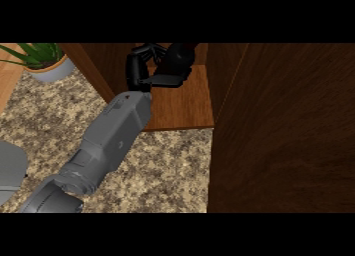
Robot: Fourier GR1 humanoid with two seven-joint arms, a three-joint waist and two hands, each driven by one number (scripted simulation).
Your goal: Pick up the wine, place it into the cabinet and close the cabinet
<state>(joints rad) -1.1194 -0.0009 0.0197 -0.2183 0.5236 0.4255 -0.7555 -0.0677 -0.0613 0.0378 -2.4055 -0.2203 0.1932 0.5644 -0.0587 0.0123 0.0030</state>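
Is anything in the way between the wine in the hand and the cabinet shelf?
Nothing visible. The hand is curled round the dark wine bottle already over the cabinet shelf, between the side panel and the open door.

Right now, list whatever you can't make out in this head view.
- Wine: only a dark shape, partly covered by the left hand curled round it; its top is cut by the upper edge.
- Cabinet inside: right part hidden behind the open door.
- Right hand: not in view.
- Grey object: cut by the left edge, unidentifiable.
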